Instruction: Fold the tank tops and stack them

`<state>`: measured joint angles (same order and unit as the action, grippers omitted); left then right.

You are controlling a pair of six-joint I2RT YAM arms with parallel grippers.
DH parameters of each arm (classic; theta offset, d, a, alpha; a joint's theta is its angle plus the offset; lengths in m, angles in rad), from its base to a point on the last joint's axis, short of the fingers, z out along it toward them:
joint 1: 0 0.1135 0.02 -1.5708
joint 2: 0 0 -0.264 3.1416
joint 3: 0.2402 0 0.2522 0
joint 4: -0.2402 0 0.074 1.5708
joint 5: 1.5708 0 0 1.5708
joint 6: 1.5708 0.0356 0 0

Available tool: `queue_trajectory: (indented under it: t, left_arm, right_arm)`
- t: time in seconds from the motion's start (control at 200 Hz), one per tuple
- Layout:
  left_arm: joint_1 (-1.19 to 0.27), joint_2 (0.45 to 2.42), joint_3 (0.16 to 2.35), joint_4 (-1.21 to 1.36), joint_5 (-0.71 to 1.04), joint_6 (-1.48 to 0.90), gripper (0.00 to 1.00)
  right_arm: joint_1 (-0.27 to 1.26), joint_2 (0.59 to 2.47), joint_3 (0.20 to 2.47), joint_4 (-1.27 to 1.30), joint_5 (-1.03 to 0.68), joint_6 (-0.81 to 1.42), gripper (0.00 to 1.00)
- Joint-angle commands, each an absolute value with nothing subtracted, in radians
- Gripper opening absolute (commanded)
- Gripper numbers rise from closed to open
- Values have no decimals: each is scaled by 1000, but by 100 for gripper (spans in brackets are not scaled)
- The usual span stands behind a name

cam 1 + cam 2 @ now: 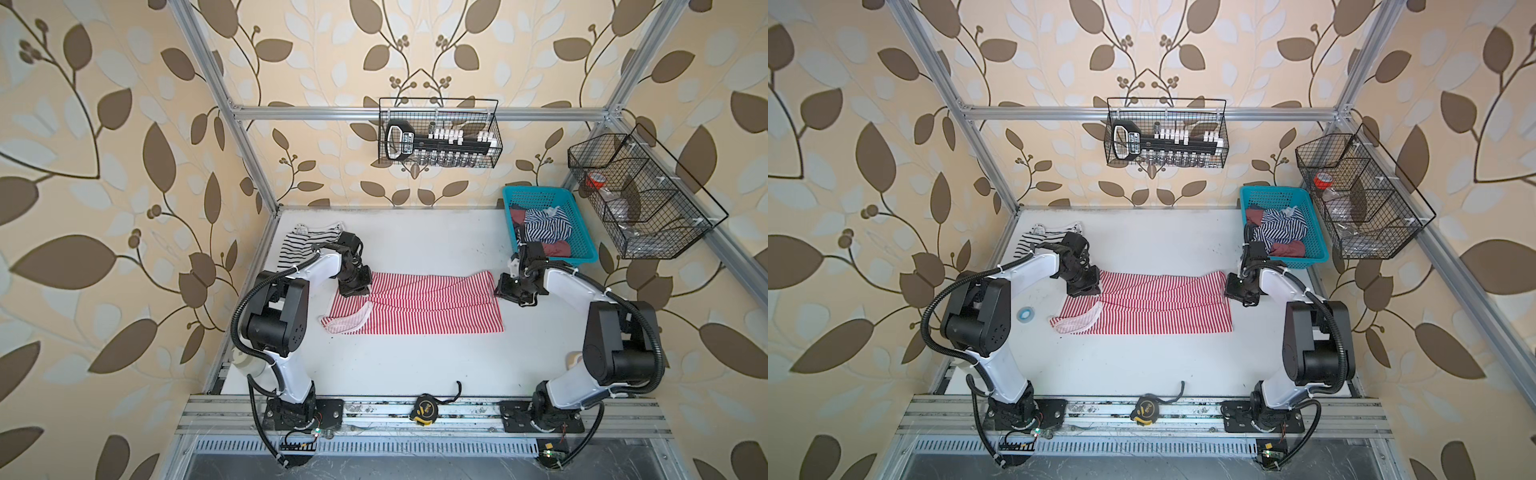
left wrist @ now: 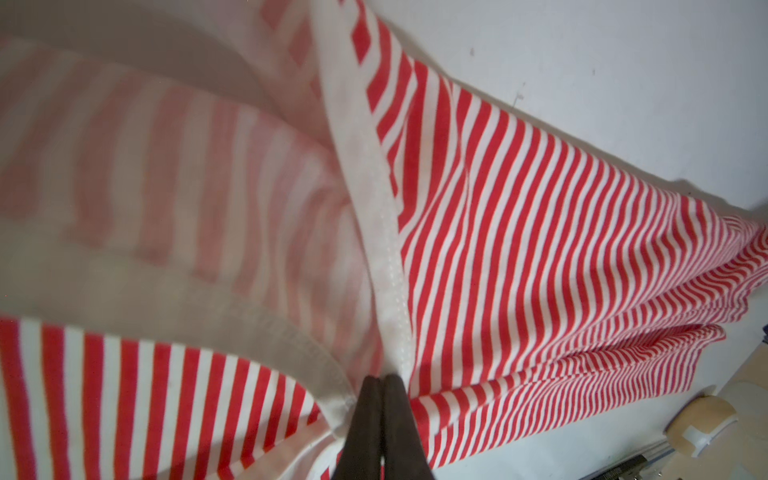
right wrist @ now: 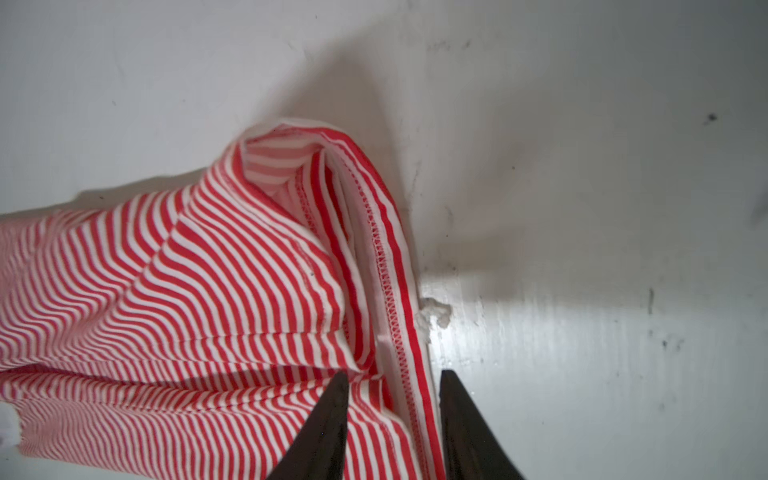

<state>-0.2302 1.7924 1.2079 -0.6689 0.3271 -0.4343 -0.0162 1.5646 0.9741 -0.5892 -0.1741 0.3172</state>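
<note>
The red-and-white tank top (image 1: 415,307) (image 1: 1150,307) lies spread across the middle of the white table, doubled over lengthwise. My left gripper (image 1: 353,291) (image 2: 381,378) sits at its left far end, shut on the white trim. My right gripper (image 1: 505,291) (image 3: 392,374) is at the right far corner, open, with the stitched hem (image 3: 399,316) lying between its fingers. A black-and-white tank top (image 1: 303,243) rests at the far left behind the left arm. A navy-and-white tank top (image 1: 544,226) lies crumpled in the turquoise basket (image 1: 536,193).
A yellow tape measure (image 1: 424,409) sits on the front rail. A tape roll (image 1: 1025,313) lies by the left arm's elbow. Black wire baskets hang on the back frame (image 1: 440,133) and the right frame (image 1: 636,195). Dark red cloth also lies in the turquoise basket.
</note>
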Motion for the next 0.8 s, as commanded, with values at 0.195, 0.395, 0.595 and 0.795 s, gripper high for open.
queue_trajectory:
  t: [0.195, 0.395, 0.595, 0.795]
  left_arm:
    - [-239, 1698, 1238, -747, 333, -433, 35]
    - [-239, 1692, 1344, -809, 295, -417, 40]
    - [-232, 1843, 1519, -828, 240, -399, 40]
    - [-169, 1999, 1654, -847, 193, -390, 39]
  right_arm:
    - [-19, 1653, 1078, -520, -325, 343, 39]
    - [-17, 1761, 1162, -493, -357, 349, 39]
    - [-17, 1854, 1238, -502, -368, 339, 40]
    - [-17, 1875, 1238, -486, -377, 347, 18]
